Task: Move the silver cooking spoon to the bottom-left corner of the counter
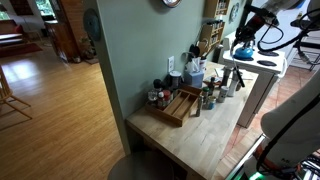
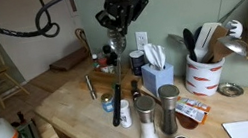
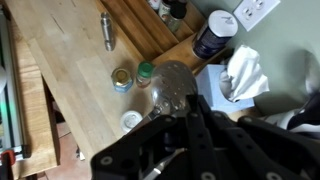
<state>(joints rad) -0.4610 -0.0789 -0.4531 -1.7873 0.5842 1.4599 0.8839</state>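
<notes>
My gripper point(image 3: 192, 105) is shut on the silver cooking spoon point(image 3: 172, 85). The spoon's shiny round bowl sticks out past the fingertips, and its slim handle hangs down below the black fingers. In an exterior view the gripper point(image 2: 111, 33) hangs above the back of the counter point(image 2: 75, 108), near the wall outlet, with the spoon bowl point(image 2: 108, 54) just below it and clear of the surface. The light wood counter point(image 3: 70, 70) lies beneath, and its near left part is bare.
Under the gripper are a blue tissue box point(image 3: 215, 88), a dark jar point(image 3: 213, 35), a green-capped jar point(image 3: 146, 72), a small tin point(image 3: 122, 78) and a wooden tray point(image 3: 150, 30). A metal cylinder point(image 2: 90, 85), shakers point(image 2: 148, 121) and a utensil crock point(image 2: 203, 71) stand on the counter.
</notes>
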